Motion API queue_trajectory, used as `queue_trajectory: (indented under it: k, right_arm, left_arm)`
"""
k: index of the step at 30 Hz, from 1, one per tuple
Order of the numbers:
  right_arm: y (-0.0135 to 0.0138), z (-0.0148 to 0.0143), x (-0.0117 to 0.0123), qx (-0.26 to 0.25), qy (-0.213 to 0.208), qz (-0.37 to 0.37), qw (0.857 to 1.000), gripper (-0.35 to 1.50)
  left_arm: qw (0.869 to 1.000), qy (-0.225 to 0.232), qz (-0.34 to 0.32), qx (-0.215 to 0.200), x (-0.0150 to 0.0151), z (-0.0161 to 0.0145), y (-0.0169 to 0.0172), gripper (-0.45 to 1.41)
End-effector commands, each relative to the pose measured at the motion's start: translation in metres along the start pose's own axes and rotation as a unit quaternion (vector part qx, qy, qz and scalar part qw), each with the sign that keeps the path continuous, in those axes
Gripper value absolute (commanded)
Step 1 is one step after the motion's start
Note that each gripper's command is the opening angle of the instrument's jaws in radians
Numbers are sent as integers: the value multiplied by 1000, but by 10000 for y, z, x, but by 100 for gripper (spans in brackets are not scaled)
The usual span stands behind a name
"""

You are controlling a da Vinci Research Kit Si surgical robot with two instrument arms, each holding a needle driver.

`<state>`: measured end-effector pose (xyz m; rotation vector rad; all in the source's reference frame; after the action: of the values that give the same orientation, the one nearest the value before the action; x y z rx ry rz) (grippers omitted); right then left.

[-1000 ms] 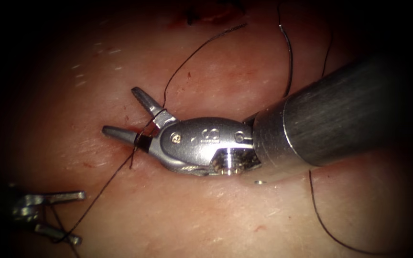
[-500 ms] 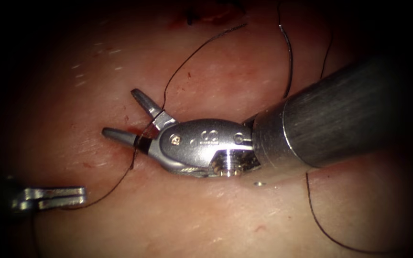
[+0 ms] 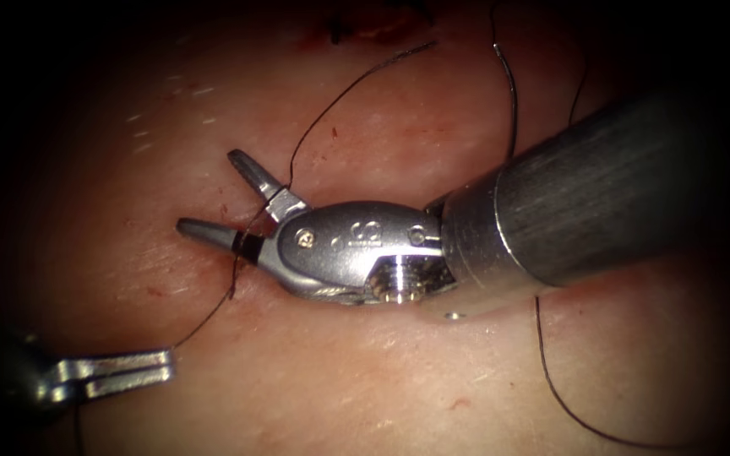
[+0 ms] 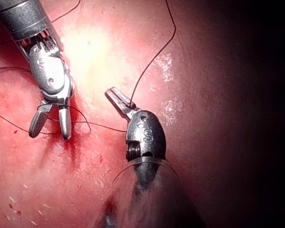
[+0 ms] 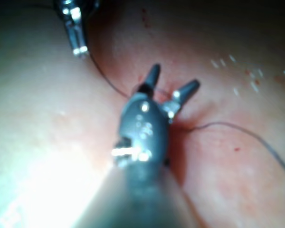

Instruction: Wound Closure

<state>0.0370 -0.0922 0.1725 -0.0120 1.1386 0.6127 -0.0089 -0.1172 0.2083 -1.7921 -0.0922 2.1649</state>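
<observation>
Two tools work over the tissue [image 3: 365, 371]. The right tool [image 3: 213, 198] comes in on its thick shaft and lies low over the middle of the tissue, its two jaws spread wide in a V that points to the left; nothing is clamped between them. One dark thread [image 3: 344, 89] runs down from the far part of the tissue, passes through the base of that open V at the small red-stained spot [image 3: 231, 230], and carries on down and to the left to the left tool [image 3: 141, 369]. The left tool's jaws are pressed together on this thread, with the strand leaving from their tip — the left wrist view shows the same closed tip [image 4: 118, 97] with the thread [image 4: 156, 52] running off from it, and the right tool [image 4: 50, 126] nearby with its jaws apart. Further lengths of thread [image 3: 551, 371] curve over the tissue to the right of the shaft, above it and below it. I cannot make out a needle anywhere on the tissue — neither tool holds one.
</observation>
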Motion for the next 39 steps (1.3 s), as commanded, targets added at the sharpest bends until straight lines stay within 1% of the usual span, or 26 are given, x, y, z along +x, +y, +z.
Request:
queue_trajectory:
  k: [1, 7, 8, 9, 13, 15, 20, 22, 23, 24, 26, 27, 28, 29, 30, 31, 32, 33, 35, 36, 37, 39]
  right_arm:
    - [-14, 6, -5, 0, -1, 2, 1000, 108]
    - [-18, 12, -12, 10, -17, -8, 1000, 108]
    - [-20, 15, -13, 19, -22, -9, 1000, 108]
    - [-20, 15, -13, 19, -22, -9, 1000, 108]
    - [-29, 23, -22, 40, -38, -14, 998, 108]
    - [-37, 24, -29, 54, -46, -20, 997, 104]
    - [-46, 23, -27, 75, -44, -21, 996, 94]
    - [-53, 25, -26, 94, -42, -26, 994, 93]
    - [-53, 25, -26, 94, -42, -26, 994, 93]
    - [-57, 26, -25, 109, -40, -30, 993, 93]
    - [-58, 25, -24, 115, -39, -31, 992, 93]
    - [-62, 23, -23, 133, -39, -36, 990, 93]
    - [-62, 23, -23, 133, -39, -36, 990, 93]
    - [-66, 21, -23, 155, -35, -38, 987, 76]
    - [-67, 21, -22, 168, -34, -38, 985, 66]
    - [-69, 21, -22, 176, -33, -40, 983, 64]
    - [-72, 20, -22, 192, -31, -44, 980, 66]
    - [-73, 20, -21, 195, -30, -43, 979, 71]
    - [-75, 19, -20, 194, -18, -36, 980, 86]
    - [-78, 18, -19, 196, -14, -34, 980, 88]
    - [-78, 18, -19, 196, -14, -34, 980, 88]
    - [-81, 18, -19, 213, -10, -32, 976, 88]
  left_arm:
    - [1000, 1, -3, -2, 1, 8, 17, -45]
    - [1000, 11, -2, -23, 55, 19, 1, -45]
    - [999, 18, -7, -31, 71, 25, -5, -45]
    - [999, 18, -7, -31, 71, 25, -5, -45]
    - [999, 25, -4, -40, 92, 37, -14, -45]
    - [999, 29, 0, -44, 101, 47, -25, -45]
    - [998, 37, -5, -49, 112, 61, -44, -45]
    - [997, 46, -7, -57, 117, 72, -50, -45]
    - [997, 46, -7, -57, 117, 72, -50, -45]
    - [997, 52, -9, -62, 119, 78, -59, -45]
    - [997, 53, -9, -63, 119, 79, -62, -45]
    - [996, 56, -7, -69, 114, 78, -76, -45]
    - [996, 56, -7, -69, 114, 78, -76, -45]
    - [996, 58, -7, -72, 109, 76, -86, -45]
    - [996, 58, -7, -72, 106, 75, -91, -45]
    - [996, 57, -7, -71, 103, 75, -95, -45]
    - [996, 60, -6, -70, 98, 74, -105, -45]
    - [996, 61, -6, -70, 96, 74, -109, -45]
    - [995, 70, -6, -69, 89, 75, -123, -45]
    - [995, 73, -5, -69, 82, 78, -132, -45]
    - [995, 73, -5, -69, 82, 78, -132, -45]
    - [995, 75, -3, -69, 76, 81, -139, -45]
